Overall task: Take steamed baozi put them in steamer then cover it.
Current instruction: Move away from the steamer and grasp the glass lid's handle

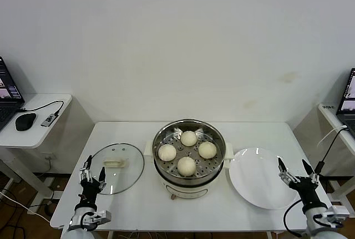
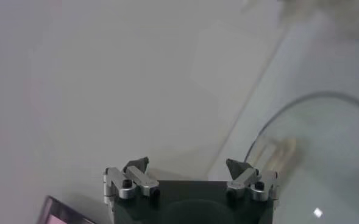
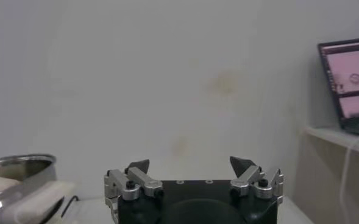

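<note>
On table centre, steamer already holds all 4 steamed baozi; cover lies flat just left of it; left gripper nearby, right gripper over plate edge, both spread, empty; loading looks done; next: L arm must grasp lid handle, set it on.

Black claw bodies, silver screwed linkages, dark pointed tips.

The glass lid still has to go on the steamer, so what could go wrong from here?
The cover lies flat left of the steamer; its low handle could slip from the open left gripper. The four baozi sit near rim height, so a tilted lid might press them. The right gripper hovers open over the plate.
</note>
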Available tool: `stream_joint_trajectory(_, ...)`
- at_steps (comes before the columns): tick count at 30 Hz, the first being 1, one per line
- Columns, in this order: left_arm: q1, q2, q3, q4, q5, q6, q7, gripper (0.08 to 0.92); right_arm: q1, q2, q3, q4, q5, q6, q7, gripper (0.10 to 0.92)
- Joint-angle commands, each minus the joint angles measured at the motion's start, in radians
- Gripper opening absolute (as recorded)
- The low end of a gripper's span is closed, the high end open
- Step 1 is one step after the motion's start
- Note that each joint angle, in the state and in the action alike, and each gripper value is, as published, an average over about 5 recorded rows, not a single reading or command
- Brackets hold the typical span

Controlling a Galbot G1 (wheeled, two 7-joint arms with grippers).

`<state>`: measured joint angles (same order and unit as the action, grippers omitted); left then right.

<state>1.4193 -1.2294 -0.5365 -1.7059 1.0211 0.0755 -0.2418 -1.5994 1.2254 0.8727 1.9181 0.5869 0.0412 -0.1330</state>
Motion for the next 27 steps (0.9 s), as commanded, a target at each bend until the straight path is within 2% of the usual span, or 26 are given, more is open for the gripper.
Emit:
stream_joint_trajectory(1,-0.074,0.047,0.053,0.118,0.179,-0.043,0.025,0.823,-0.041,0.042,0.020,0.005,-0.019,0.020,0.006,0.823)
stream_joint_trajectory(10,-0.138,0.048,0.059,0.186,0.187,-0.084,0.069,0.823,-0.036,0.054,0.029,-0.002,-0.035,0.025,0.003,0.823)
stream_joint_trajectory(27,-0.256,0.038,0.059,0.308,0.195,-0.051,0.109,0.823,-0.026,0.053,0.043,-0.033,-0.052,0.031,-0.003,0.823)
